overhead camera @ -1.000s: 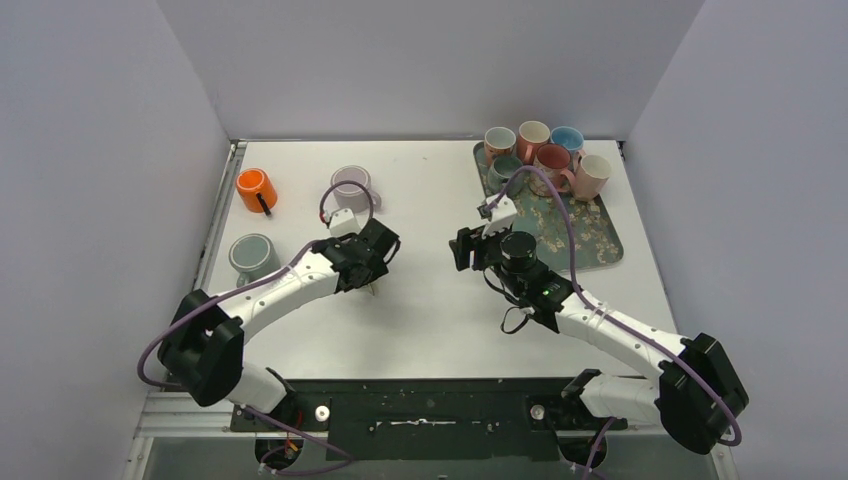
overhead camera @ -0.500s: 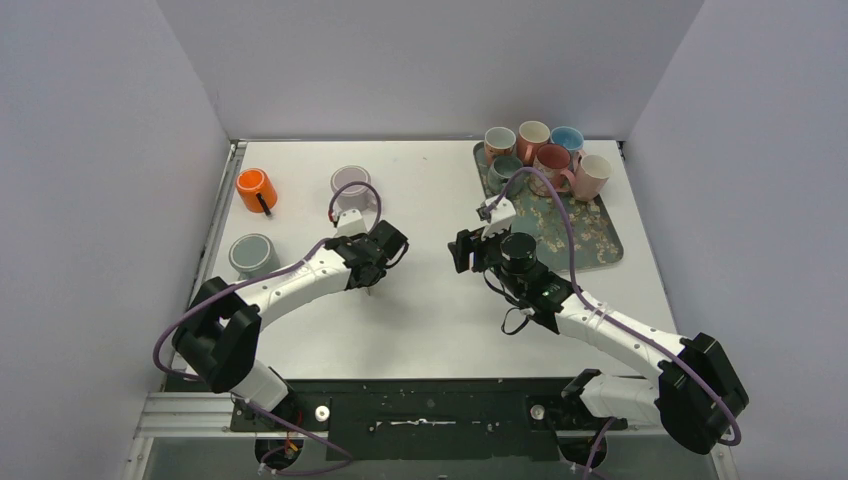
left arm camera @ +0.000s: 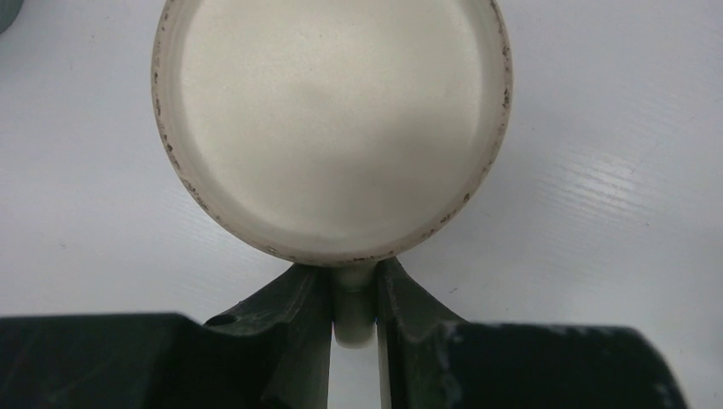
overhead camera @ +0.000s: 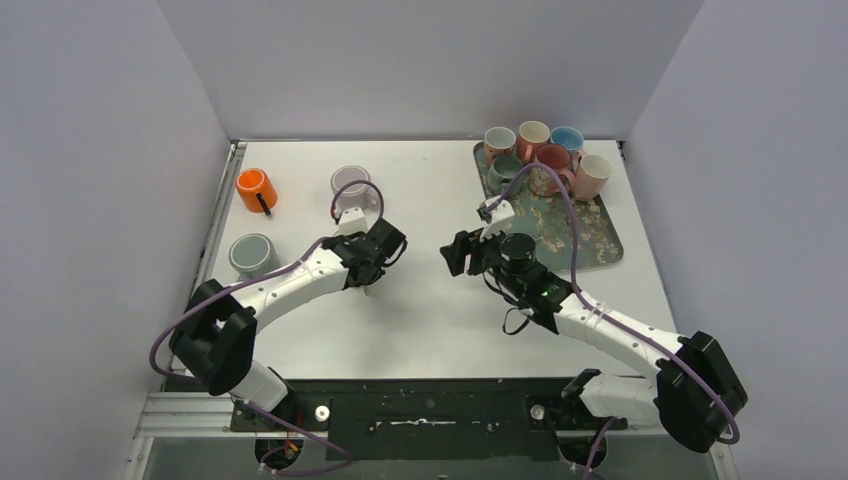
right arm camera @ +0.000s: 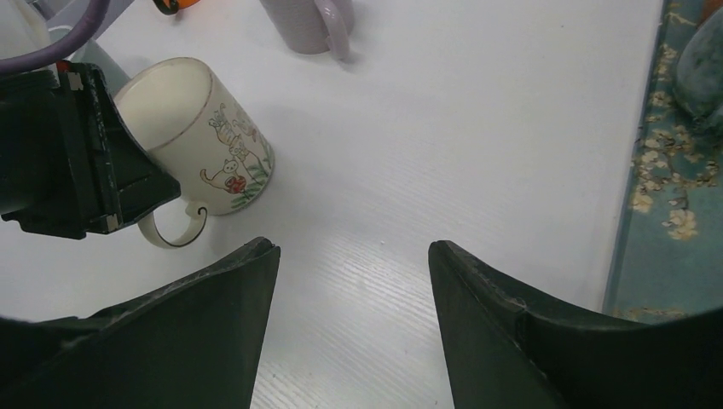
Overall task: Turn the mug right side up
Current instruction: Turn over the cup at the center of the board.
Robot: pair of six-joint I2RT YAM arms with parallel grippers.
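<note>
A cream mug [left arm camera: 332, 128] with cat drawings [right arm camera: 223, 145] stands upside down on the white table, its flat base facing up. My left gripper [left arm camera: 354, 277] is shut on the mug's handle [left arm camera: 354, 319], one finger on each side of the loop. In the top view the left gripper [overhead camera: 372, 268] covers nearly all of the mug. My right gripper [right arm camera: 354, 256] hangs open with nothing between its fingers, to the right of the mug and apart from it, and it sits right of the table's centre in the top view [overhead camera: 455, 252].
An orange mug [overhead camera: 256, 190] stands at the far left. A grey mug [overhead camera: 250, 254] and a lilac mug [overhead camera: 351, 184] stand near it. A patterned tray [overhead camera: 590, 235] at the far right holds several mugs [overhead camera: 545, 155].
My left gripper has moved slightly right and closed onto the mug's handle. The right gripper has edged a little to the left and stays open.
</note>
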